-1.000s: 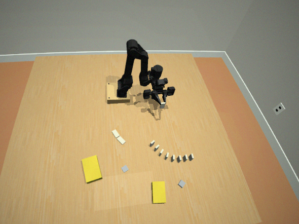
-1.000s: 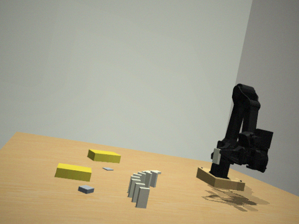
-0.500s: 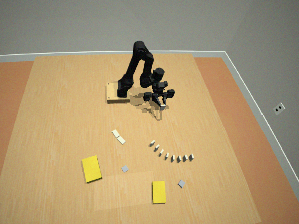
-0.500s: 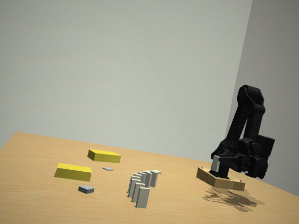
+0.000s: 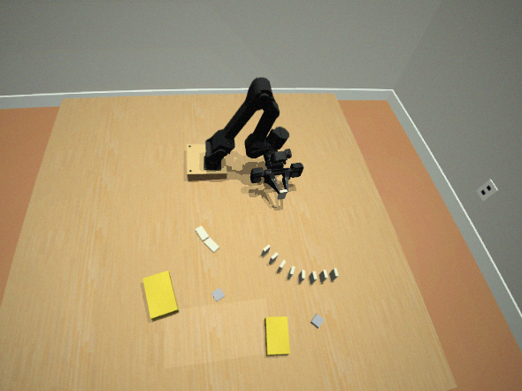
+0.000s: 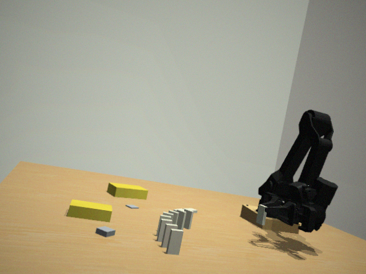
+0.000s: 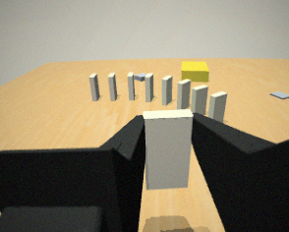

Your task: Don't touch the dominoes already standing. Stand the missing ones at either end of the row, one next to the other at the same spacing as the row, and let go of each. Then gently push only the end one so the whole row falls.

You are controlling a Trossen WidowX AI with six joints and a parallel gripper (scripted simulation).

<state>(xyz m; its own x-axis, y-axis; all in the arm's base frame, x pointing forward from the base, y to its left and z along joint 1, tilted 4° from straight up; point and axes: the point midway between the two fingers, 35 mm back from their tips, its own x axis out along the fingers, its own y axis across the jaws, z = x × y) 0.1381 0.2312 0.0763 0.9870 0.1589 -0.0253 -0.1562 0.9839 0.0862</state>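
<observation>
The counter (image 5: 111, 203) (image 6: 217, 245) (image 7: 59, 128) looks like pale wood with a fine streaky grain, smooth and fairly matt, and the block-shaped arm base (image 5: 195, 161) (image 6: 248, 214) looks like wood too. The 8 upright off-white rectangular dominoes (image 5: 302, 276) (image 6: 174, 242) (image 7: 167, 90) look smooth, matt and plastic-like. The black jointed arm (image 5: 239, 119) (image 6: 290, 158) has a dull, plastic-like finish.

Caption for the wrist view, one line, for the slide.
Gripper holding a domino upright above the table, a curved row of standing dominoes beyond.
</observation>
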